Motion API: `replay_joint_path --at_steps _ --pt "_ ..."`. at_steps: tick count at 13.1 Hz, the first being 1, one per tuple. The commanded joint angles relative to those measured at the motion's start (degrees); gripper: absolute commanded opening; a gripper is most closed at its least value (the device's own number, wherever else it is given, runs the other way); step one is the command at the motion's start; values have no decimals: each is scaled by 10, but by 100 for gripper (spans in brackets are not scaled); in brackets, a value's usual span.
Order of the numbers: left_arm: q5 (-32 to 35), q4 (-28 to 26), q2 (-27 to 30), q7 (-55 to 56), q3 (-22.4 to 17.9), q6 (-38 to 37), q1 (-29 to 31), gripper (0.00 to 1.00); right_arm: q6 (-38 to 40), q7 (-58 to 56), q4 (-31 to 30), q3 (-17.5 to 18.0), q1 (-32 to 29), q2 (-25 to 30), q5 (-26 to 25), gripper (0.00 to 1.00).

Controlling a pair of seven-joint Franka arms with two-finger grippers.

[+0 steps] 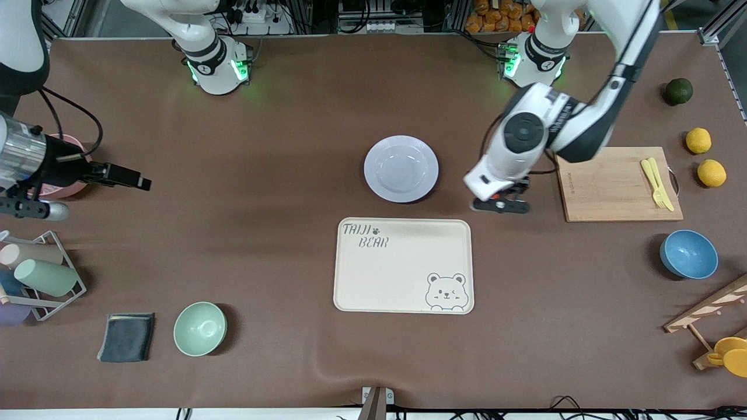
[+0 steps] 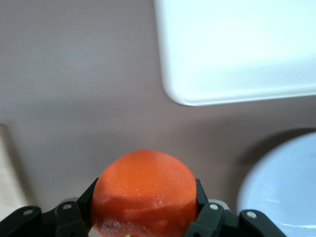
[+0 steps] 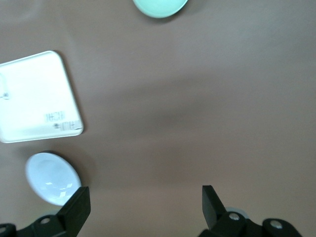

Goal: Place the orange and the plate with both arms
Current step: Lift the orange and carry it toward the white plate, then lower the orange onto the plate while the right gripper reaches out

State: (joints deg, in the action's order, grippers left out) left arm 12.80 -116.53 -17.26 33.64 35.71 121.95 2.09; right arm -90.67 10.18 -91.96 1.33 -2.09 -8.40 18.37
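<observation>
Left wrist view shows the left end effector (image 2: pixel 143 217) squeezing the orange (image 2: pixel 144 192) over the brown worktop (image 1: pixel 262 146), between the plate (image 1: pixel 401 168) and the wooden board (image 1: pixel 607 192). The round fruit could roll off if dropped on the plate's rim. The right end effector (image 3: pixel 145 205) waits wide open over the worktop's right-arm end.

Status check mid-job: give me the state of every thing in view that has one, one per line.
orange: gripped in the left hand, off the plate
left hand: shut on the orange, between plate and cutting board
right hand: open, empty, waiting at its end of the table
plate: upright, empty
tray: empty
blue bowl: upright, empty
green bowl: upright, empty
</observation>
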Motion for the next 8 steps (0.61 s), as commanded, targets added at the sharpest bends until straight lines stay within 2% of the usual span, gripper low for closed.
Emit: replay_joint_path --at_steps 1,3,5,8 --pt "-15 76 -65 89 -2 -31 -80 15 -30 26 -28 0 13 -15 46 100" --pt "-16 111 -108 137 -2 -36 -127 15 -40 25 -49 0 14 -15 86 100" --pt "-9 139 -154 179 -4 -36 -161 15 -39 17 -66 0 8 -14 101 100" --pt "-3 155 -189 190 -10 -35 -177 16 -38 -5 -81 0 -9 -14 122 100"
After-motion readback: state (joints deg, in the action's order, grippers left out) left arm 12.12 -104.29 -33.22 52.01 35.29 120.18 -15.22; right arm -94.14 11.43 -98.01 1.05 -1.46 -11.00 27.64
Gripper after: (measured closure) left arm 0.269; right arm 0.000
